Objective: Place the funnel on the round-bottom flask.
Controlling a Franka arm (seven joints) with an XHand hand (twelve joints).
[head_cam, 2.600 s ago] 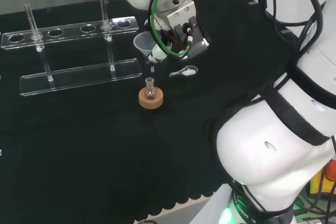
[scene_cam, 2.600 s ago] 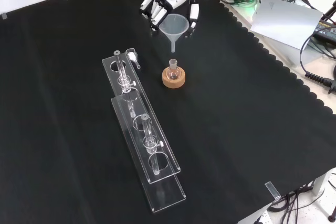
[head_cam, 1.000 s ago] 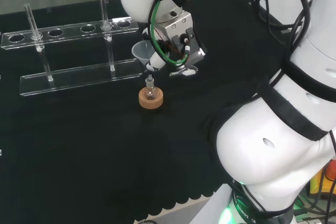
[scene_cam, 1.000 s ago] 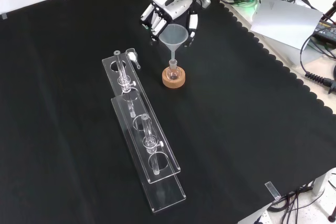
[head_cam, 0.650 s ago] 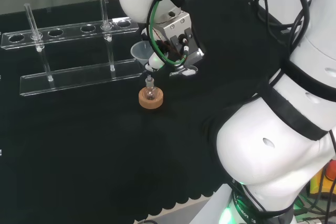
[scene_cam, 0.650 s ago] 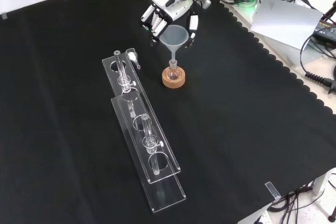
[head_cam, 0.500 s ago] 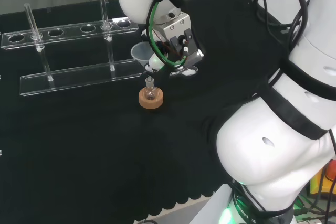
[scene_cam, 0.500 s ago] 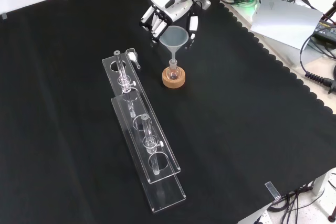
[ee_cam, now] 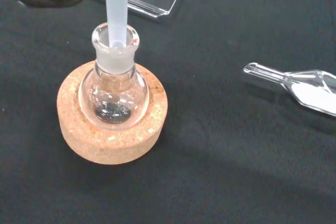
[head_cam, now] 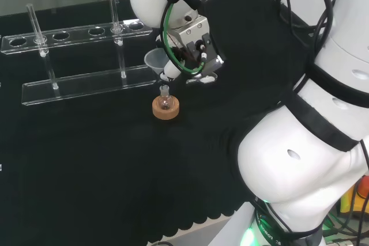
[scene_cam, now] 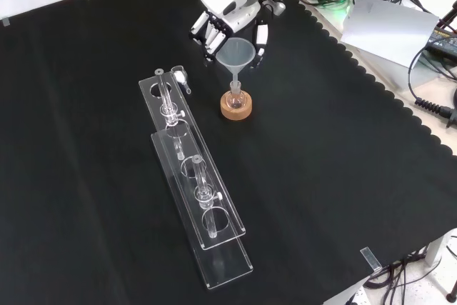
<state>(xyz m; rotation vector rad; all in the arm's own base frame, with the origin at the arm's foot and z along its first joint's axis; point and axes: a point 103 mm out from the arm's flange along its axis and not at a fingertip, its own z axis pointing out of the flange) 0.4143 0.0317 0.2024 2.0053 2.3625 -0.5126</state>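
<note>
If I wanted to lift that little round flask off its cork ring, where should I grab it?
By its short neck, from above: the round body of the flask sits sunk in the cork ring. Just now the funnel has its stem in that neck, so it would likely need lifting out first.

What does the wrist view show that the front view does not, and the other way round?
Wrist view: the funnel stem's tip sits inside the mouth of the round-bottom flask, and the black table top shows through the flask's bottom. Front view: the hand curled behind the funnel's bowl, and the clear rack with its tubes. Both: the flask on its cork ring, and the small glass scoop lying nearby.
</note>
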